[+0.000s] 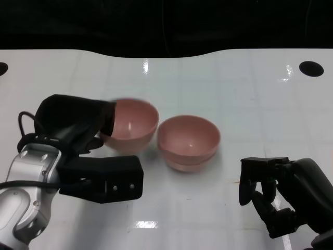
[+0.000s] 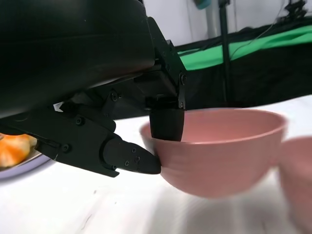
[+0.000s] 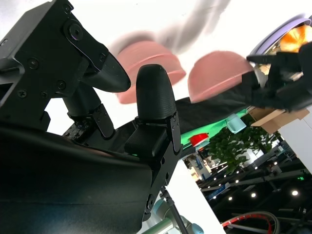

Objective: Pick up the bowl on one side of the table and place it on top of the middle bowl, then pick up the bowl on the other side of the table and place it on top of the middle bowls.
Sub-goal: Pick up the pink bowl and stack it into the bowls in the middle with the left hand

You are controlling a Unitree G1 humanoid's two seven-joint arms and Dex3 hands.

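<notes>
My left hand [image 1: 78, 125] grips the rim of a pink bowl [image 1: 132, 122], one finger inside and the thumb outside, as the left wrist view shows [image 2: 224, 151]. That bowl is blurred and sits close to the left of the middle pink bowl [image 1: 188, 140], which looks like two bowls nested together. The middle bowl's edge shows in the left wrist view [image 2: 300, 180]. My right hand [image 1: 281, 192] hangs over the table's front right, apart from the bowls, fingers bent, holding nothing. Both bowls appear blurred in the right wrist view, the held one [image 3: 217, 73] and the middle one [image 3: 146, 63].
The white table [image 1: 244, 94] has a black hole at its far right [image 1: 311, 67] and a wavy far edge. A plate with orange food [image 2: 14, 148] lies off to my left side.
</notes>
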